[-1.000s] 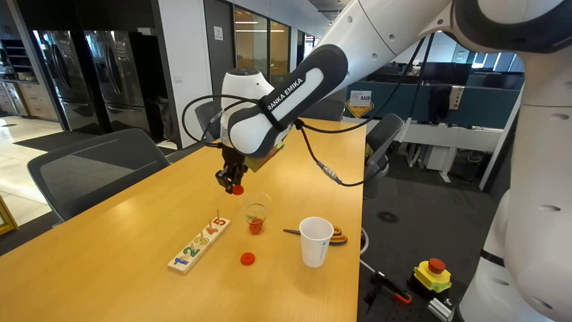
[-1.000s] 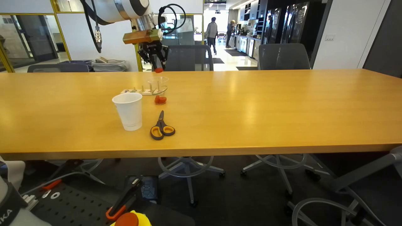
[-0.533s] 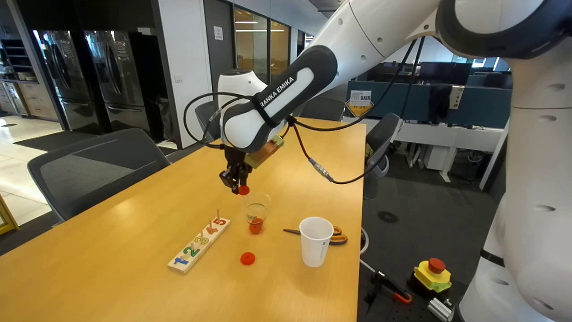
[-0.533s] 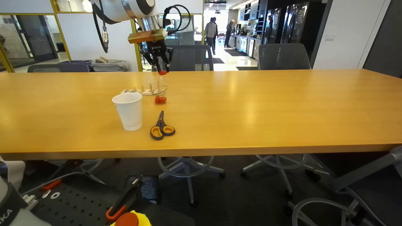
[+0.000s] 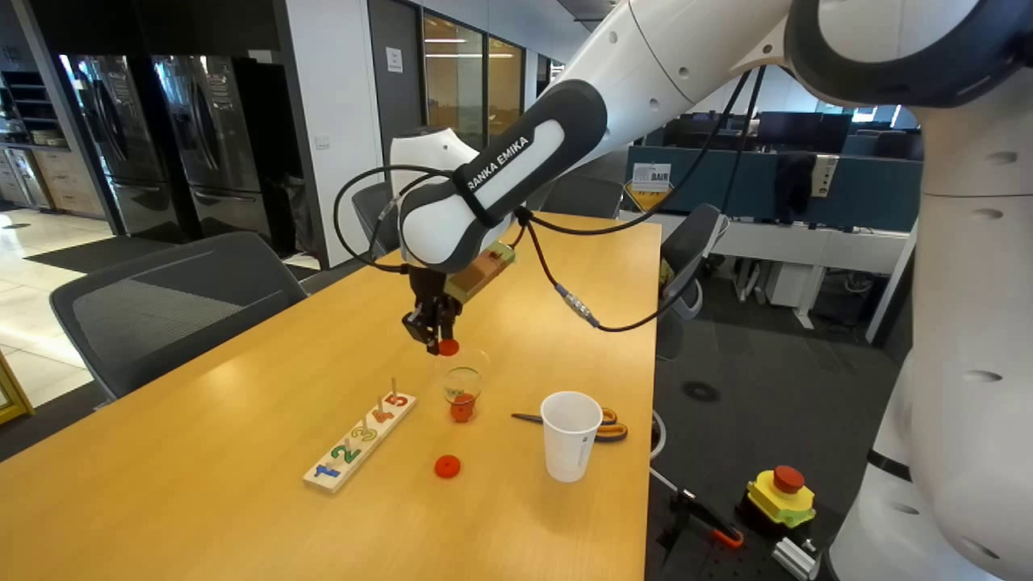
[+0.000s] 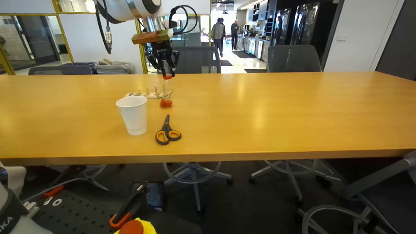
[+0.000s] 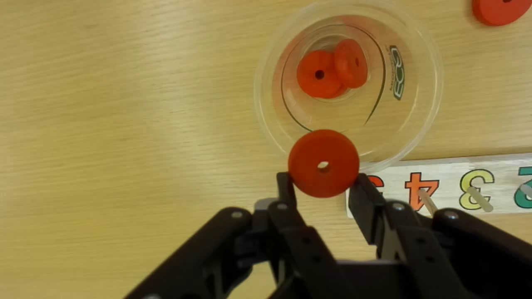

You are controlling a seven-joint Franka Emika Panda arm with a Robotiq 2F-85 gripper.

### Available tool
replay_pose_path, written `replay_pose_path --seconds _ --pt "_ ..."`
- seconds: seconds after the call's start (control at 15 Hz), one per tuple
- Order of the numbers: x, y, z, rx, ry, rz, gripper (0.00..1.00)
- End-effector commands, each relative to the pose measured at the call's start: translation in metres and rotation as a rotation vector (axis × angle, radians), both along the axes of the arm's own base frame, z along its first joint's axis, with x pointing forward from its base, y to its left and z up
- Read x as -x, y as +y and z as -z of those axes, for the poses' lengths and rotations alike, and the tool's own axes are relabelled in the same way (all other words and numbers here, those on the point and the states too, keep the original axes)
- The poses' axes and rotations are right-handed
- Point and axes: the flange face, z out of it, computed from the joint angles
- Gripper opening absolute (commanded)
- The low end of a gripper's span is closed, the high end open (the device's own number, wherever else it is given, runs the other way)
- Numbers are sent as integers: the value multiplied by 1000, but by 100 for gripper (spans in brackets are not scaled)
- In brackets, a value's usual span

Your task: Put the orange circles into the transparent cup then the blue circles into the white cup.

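We judge the orange step in hand: our end effector (image 7: pixel 324 179) pinches an orange circle (image 7: pixel 323 150), apparently just above the edge of the transparent cup (image 7: pixel 409 116); next we should centre it, then let go.

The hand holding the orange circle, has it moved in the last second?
Yes. In an exterior view, the hand with its orange circle has shifted rightward and slightly down in the picture, nearer the transparent cup, which has stayed put.
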Motion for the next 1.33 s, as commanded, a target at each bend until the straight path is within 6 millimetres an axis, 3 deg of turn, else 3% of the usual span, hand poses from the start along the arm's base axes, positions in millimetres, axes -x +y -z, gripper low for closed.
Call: replay_pose_path --seconds 0.0,0.07,0.13,0.2,0.53,0.87,1.27 --pt "-1 2 -8 13 13 -12 23" --pt "0 2 -8 12 18 -11 24" --pt "0 2 -8 9 21 -8 63" --pt "1 2 -8 10 23 -7 64" --pt "2 3 -9 9 23 -6 99" --pt "25 23 -13 25 -2 -86 100" --pt "81 81 -20 10 -27 -309 100"
